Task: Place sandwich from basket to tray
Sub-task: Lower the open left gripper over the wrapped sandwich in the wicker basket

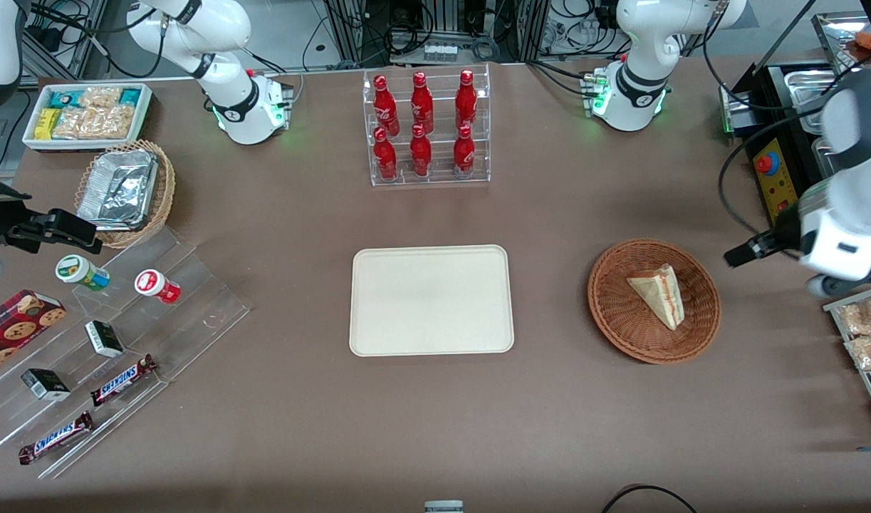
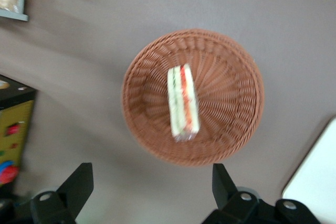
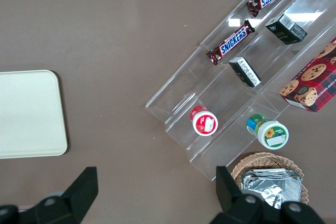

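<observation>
Front view: the sandwich (image 1: 659, 296) lies in the basket (image 1: 613, 313), the tray (image 1: 431, 300) bare at mid-table for it, and the gripper (image 1: 745, 253) above the working arm's edge; left wrist view: fingers (image 2: 79, 184) spread wide, empty, sandwich (image 2: 182, 102) ungrasped.

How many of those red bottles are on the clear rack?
6: three red bottles on the rack's upper step, three on the lower. None seem hidden. The gripper hangs open beside the basket.
</observation>
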### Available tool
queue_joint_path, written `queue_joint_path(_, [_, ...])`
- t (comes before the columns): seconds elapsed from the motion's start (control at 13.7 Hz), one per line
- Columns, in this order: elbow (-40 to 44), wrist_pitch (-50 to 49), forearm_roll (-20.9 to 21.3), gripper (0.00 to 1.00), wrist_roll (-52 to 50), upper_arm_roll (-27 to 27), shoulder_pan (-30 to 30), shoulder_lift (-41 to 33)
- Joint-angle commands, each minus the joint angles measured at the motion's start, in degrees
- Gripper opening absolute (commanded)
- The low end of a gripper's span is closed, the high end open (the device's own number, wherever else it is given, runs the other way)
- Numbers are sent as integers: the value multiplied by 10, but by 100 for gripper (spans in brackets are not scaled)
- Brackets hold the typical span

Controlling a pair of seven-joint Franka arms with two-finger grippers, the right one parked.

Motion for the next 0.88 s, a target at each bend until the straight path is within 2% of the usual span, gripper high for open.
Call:
queue_joint_path(0.0, [-82,94,5,100,-101,1,-25,-9])
queue_joint_path(0.15, [-140,172,7,100,-126,0,-36,-10])
queue_joint_path(0.51, [-233,272,13,100,-145,1,-37,-16])
queue_joint_path(0.8, [-250,305,14,100,-145,1,-36,-3])
